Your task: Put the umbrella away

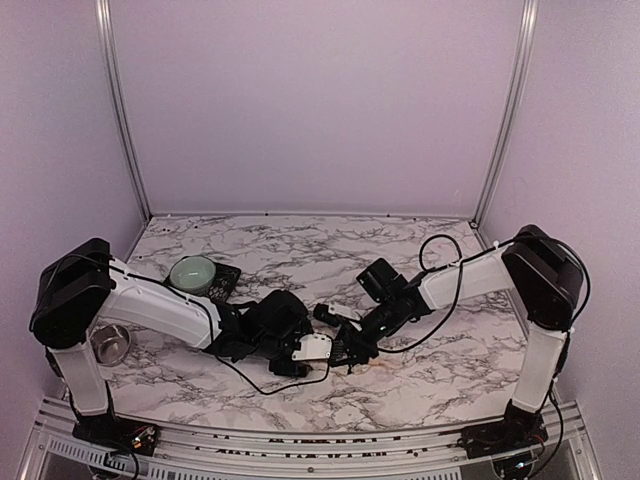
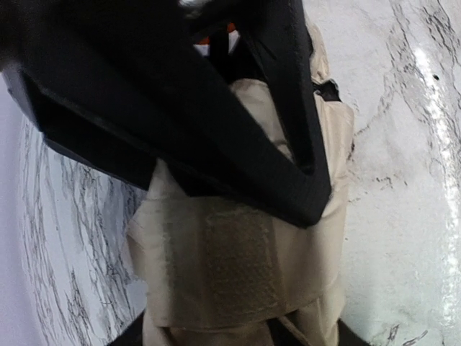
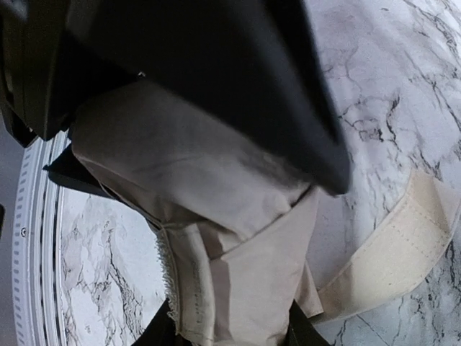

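Note:
The umbrella point(image 1: 314, 347) lies folded on the marble table between my two arms; only a small cream patch of it shows from above. My left gripper point(image 1: 296, 352) comes at it from the left and my right gripper point(image 1: 346, 349) from the right. In the left wrist view the cream bundle point(image 2: 238, 267), with a rough fastener band across it, fills the gap of the left gripper point(image 2: 230, 337), which is opening. The right gripper point(image 3: 229, 336) is shut on folded cream fabric point(image 3: 245, 281). A cream strap point(image 3: 400, 249) trails onto the table. Black shapes hide the top of both wrist views.
A pale green bowl point(image 1: 193, 272) stands at the back left beside a flat black object point(image 1: 226, 280). A metal cup point(image 1: 112, 343) sits by the left arm's base. A black cable point(image 1: 440, 250) loops over the right arm. The table's metal front rail point(image 1: 300, 440) runs along the near edge.

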`<state>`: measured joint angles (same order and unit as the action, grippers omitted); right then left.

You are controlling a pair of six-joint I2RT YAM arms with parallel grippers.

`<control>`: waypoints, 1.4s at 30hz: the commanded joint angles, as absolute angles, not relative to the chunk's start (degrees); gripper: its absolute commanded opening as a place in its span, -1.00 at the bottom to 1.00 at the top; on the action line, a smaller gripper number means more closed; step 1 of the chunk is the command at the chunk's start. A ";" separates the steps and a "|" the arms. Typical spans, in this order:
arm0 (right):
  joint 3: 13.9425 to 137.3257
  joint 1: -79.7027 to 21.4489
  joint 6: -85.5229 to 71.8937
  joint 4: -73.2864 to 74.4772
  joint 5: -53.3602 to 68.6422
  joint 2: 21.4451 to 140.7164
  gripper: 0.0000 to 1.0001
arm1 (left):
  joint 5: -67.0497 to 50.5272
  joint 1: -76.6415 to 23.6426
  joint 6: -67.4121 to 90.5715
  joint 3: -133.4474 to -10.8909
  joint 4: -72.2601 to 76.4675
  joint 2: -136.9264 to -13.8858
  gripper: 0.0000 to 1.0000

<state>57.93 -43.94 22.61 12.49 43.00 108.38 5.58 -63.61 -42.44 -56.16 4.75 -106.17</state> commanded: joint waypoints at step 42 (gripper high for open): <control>45.42 -38.45 13.51 -1.74 27.52 73.94 0.99 | 11.21 -59.66 -32.35 -51.34 9.41 -100.44 -1.00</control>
<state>51.57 -40.93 16.91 5.91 33.30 81.14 7.22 -61.06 -36.14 -50.76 13.69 -104.75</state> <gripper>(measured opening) 0.996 0.302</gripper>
